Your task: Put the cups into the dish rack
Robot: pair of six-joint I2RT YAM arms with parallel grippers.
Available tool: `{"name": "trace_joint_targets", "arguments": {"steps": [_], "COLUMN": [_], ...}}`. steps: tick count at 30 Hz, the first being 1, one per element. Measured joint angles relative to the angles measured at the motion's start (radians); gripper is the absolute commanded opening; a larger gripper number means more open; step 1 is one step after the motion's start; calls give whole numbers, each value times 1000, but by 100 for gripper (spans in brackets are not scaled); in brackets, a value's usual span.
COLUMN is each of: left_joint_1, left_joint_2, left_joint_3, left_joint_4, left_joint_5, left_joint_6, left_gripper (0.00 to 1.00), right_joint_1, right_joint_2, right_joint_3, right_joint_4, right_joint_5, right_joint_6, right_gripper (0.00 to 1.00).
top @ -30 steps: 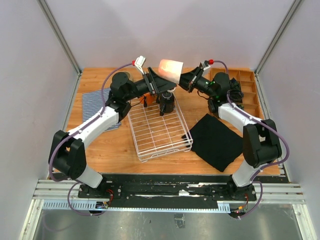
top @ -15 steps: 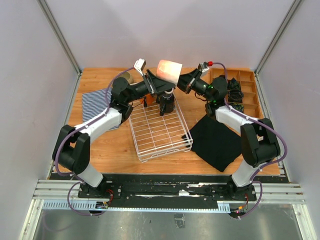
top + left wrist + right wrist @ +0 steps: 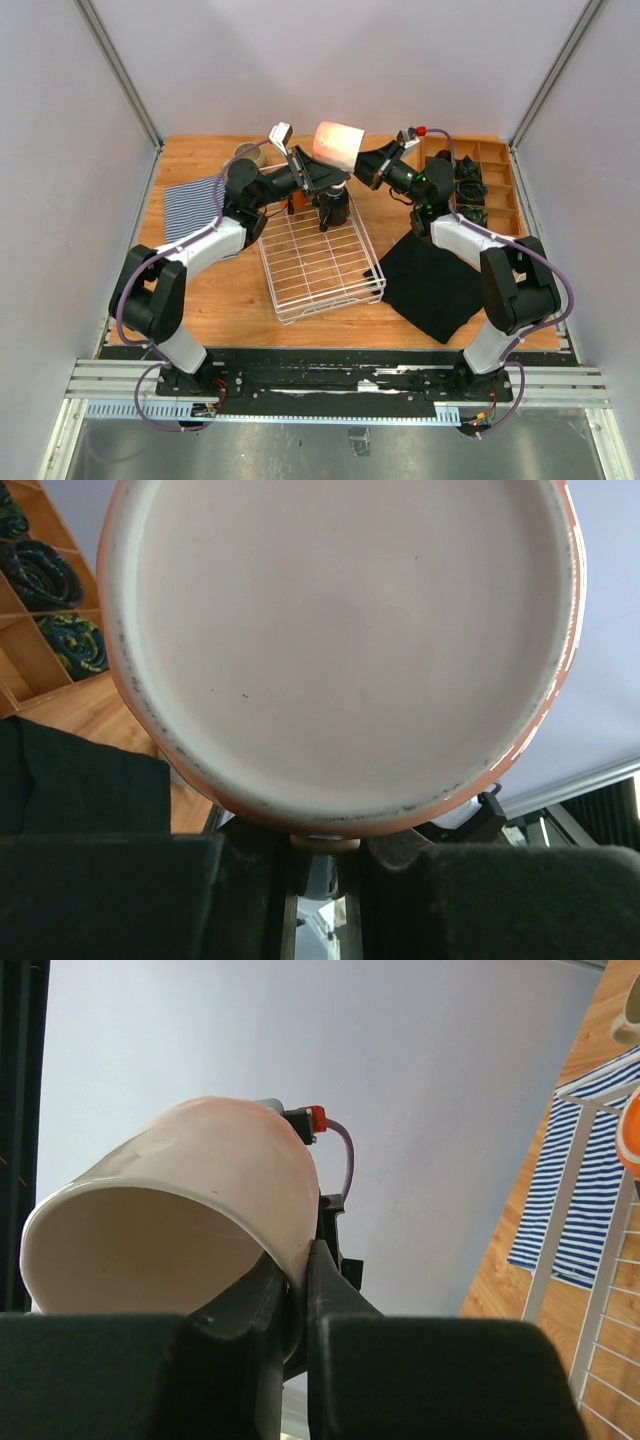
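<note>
Above the far end of the dish rack (image 3: 315,256), right gripper (image 3: 296,1265) clamps the pale pink mug (image 3: 337,143) by its rim, left gripper (image 3: 322,858) pinches the edge of its base.

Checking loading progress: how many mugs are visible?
4. A pale pink ceramic mug held aloft; a black mug in the white wire rack; an orange mug left of it; a beige mug at back left. Arms may hide more.
</note>
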State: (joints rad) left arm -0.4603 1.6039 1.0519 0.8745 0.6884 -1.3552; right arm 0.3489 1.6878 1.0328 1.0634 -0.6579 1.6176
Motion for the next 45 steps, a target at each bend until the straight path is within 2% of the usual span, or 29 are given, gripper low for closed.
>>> {"name": "trace_joint_targets", "arguments": {"steps": [3, 4, 7, 11, 15, 20, 25, 30, 36, 45], "left_joint_1": [0, 1, 5, 13, 29, 38, 37, 3, -55, -70], "left_joint_2": [-1, -3, -29, -102, -208, -322, -321, -274, -205, -105], "left_joint_3": [-15, -19, -27, -41, -43, -35, -16, 25, 88, 101], "left_joint_4": [3, -2, -51, -216, -462, -758, -1011, -1224, -1320, -1355], "left_joint_5": [-3, -4, -10, -23, -90, -248, -422, -616, -757, -840], "left_joint_6": [-2, -5, 22, 121, 296, 510, 675, 815, 917, 987], "left_gripper": [0, 0, 0, 1, 1, 1, 0, 1, 1, 0], "right_joint_1": [3, 3, 2, -13, -79, -177, -186, -188, -194, -226], "right_joint_2": [0, 0, 2, 0, -16, -76, -185, -207, -207, -208], "right_joint_3": [-13, -19, -49, -100, -175, -214, -196, -174, -174, -174], "right_joint_4": [2, 2, 2, 8, -34, -231, -418, -477, -518, -524], "right_joint_5": [0, 0, -1, -10, -30, -39, -54, -63, -76, -87], "right_joint_6": [-12, -19, -34, -47, -89, -220, -386, -452, -478, -487], "right_gripper": [37, 42, 48, 52, 53, 54, 54, 54, 54, 54]}}
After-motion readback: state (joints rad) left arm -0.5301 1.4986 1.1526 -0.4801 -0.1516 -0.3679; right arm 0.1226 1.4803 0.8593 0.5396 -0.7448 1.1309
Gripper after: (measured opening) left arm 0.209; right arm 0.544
